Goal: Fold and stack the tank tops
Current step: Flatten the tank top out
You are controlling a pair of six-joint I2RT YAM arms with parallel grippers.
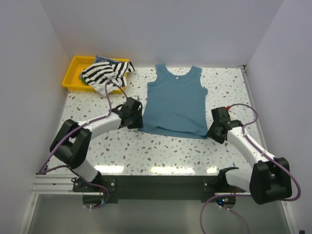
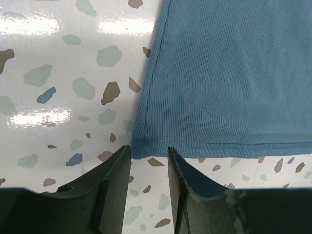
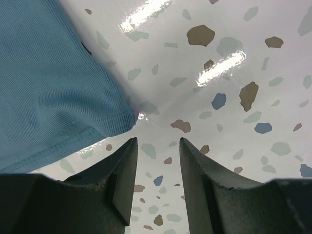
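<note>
We count one teal-blue tank top (image 1: 175, 100) spread flat on the table (image 1: 146, 151), neck toward the far wall, hem toward the arms, long axis running near to far. One yellow tray (image 1: 73, 68) at far left holds a heap topped by the black-and-white striped top (image 1: 105, 72). The left gripper (image 2: 148, 151) and right gripper (image 3: 158, 141) sit narrowly parted and empty at the two hem corners.

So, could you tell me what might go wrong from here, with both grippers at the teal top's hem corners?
The right gripper is open beside the corner of the teal tank top, not around it, so it may close on nothing. The left gripper faces its corner but might pinch only one layer, skewing the fold.
</note>
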